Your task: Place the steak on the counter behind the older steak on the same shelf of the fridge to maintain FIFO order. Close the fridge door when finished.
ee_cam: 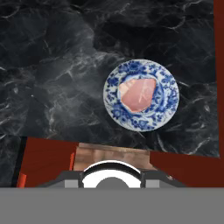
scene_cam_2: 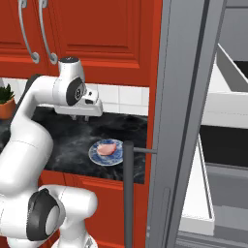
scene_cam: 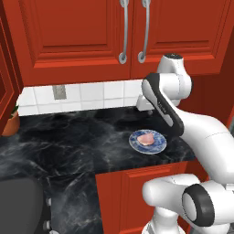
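The steak (scene_cam: 146, 138) (scene_cam_2: 106, 148) (ee_cam: 138, 94), a pale-pink slab, lies on a blue-and-white plate (scene_cam: 157, 146) (scene_cam_2: 94, 156) (ee_cam: 114, 111) near the front edge of the black marble counter (scene_cam: 68, 141) (scene_cam_2: 68, 140) (ee_cam: 52, 65). My gripper (scene_cam: 143, 106) (scene_cam_2: 81, 117) hovers above the counter, a little in front and to the left of the plate, and points down. Nothing is in it, and its fingers are too small to read. The grey fridge (scene_cam_2: 184, 121) stands open at the right, with dark shelf space (scene_cam_2: 225, 140) inside. The older steak is out of view.
The fridge door's bar handle (scene_cam_2: 128, 193) stands just right of the plate, in front of the counter edge. White door bins (scene_cam_2: 203, 193) sit lower right. Red wall cabinets (scene_cam: 91, 32) hang overhead. A potted plant (scene_cam: 11, 121) (scene_cam_2: 6, 99) stands at the far left.
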Available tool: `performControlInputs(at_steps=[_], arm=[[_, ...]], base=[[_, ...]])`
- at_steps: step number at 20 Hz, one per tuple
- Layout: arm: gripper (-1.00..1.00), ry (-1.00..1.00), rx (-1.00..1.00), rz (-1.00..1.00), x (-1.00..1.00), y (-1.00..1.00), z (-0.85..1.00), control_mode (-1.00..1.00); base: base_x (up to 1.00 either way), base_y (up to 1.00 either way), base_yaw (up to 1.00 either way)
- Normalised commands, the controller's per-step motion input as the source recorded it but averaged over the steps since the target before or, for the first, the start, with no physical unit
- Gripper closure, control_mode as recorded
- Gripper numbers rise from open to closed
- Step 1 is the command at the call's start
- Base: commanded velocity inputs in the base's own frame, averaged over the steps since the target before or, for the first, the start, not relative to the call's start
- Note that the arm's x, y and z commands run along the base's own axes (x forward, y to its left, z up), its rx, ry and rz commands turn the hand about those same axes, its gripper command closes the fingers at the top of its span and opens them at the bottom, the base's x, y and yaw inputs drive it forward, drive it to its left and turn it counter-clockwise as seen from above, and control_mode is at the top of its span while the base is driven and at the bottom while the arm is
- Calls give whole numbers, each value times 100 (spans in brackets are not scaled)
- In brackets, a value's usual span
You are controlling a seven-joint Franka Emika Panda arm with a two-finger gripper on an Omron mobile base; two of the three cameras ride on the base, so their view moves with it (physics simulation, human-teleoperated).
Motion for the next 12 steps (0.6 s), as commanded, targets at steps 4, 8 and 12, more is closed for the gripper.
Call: performControlInputs(at_steps=[4,8,12], arm=[[-100,-2,-1,0,-29,10,-13,-100],[-100,9,10,-6,-28,-7,-60,-100],[-100,11,5,-7,-2,-11,-41,-100]], base=[[0,0,0],[0,0,0],[0,0,0]])
